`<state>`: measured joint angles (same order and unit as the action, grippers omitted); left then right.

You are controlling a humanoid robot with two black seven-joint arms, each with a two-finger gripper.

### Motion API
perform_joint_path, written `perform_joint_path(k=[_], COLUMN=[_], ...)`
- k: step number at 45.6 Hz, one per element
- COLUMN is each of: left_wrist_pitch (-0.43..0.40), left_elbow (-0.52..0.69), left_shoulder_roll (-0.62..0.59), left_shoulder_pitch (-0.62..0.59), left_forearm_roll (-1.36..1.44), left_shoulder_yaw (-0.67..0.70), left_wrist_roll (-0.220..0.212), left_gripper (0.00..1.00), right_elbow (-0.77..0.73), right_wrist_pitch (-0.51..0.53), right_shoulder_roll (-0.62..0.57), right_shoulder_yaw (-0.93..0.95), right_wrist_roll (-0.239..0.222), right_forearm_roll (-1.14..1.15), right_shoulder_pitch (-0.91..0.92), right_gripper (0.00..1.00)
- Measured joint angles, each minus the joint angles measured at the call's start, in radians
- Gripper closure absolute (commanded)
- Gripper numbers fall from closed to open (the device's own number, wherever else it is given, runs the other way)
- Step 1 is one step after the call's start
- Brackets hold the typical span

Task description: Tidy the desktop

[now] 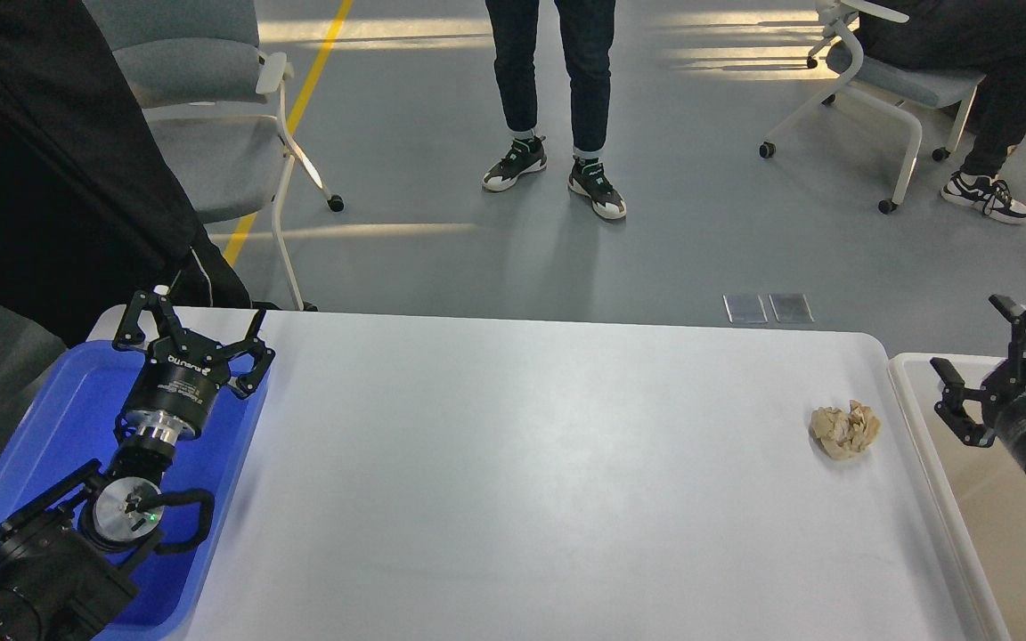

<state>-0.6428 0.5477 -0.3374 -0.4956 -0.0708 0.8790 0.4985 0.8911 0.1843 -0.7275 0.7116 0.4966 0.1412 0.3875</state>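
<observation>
On the white bench (513,481), near its right edge, lies a crumpled paper ball (845,430), the only loose item. Right claw (998,356) hovers above the cream bin (909,392) just beside it, fingers spread, empty. Left claw (192,331) hangs over the blue tray (77,392), also spread and empty. Step judged: approach to the ball. Next: swing the right claw left, descend, pinch lightly, since paper crushes easily.
</observation>
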Motion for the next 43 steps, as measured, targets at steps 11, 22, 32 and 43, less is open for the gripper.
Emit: perform_joint_path(k=[11,22,32,43], left_wrist_pitch=[0.0,0.0,0.0,0.0], left_elbow=[0.0,0.0,0.0,0.0], left_shoulder_roll=[0.0,0.0,0.0,0.0], left_shoulder_pitch=[0.0,0.0,0.0,0.0], left_forearm_roll=[0.0,0.0,0.0,0.0], left_shoulder_yaw=[0.0,0.0,0.0,0.0], left_wrist_roll=[0.0,0.0,0.0,0.0], left_gripper=[0.0,0.0,0.0,0.0], right_elbow=[0.034,0.039,0.007,-0.08], right_wrist_pitch=[-0.079,-0.149,-0.187,-0.2], right_shoulder_roll=[0.096,0.176,0.237,0.308], right_shoulder_yaw=[0.046,0.093,0.1,0.064], right_wrist_roll=[0.022,0.108,0.146,0.159], right_forearm_roll=[0.036,0.047,0.052,0.052], right_shoulder_pitch=[-0.024,-0.021,0.002,0.049], right_gripper=[0.0,0.0,0.0,0.0])
